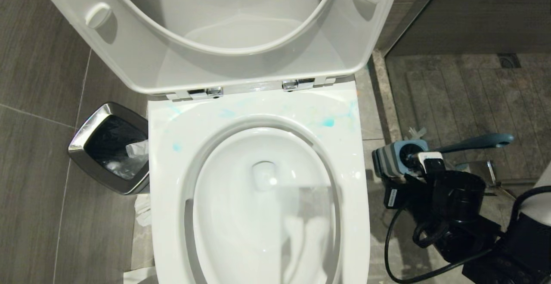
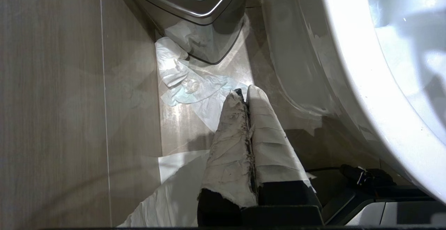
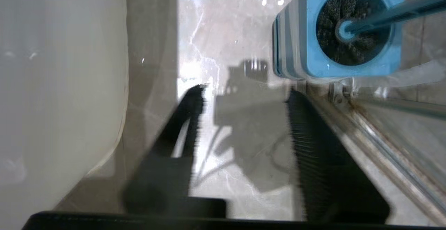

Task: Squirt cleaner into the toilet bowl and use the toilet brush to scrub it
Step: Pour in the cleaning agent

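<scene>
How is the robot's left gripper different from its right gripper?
The left gripper has fingers wrapped in dirty white tape, while the right gripper has bare black fingers. The left gripper is shut with nothing between its fingers; the right gripper is open, with a gap between them. The left one hangs over crumpled paper near the bin; the right one is beside the toilet brush in its holder. Both point down at the floor.

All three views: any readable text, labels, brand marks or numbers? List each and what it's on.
None readable.
Toilet bowl: no print, only blue smears on the rim.
Toilet brush and its holder: plain, no marking.
Bin: no label visible.
Small label on the black unit of the right arm: too small to read.
</scene>
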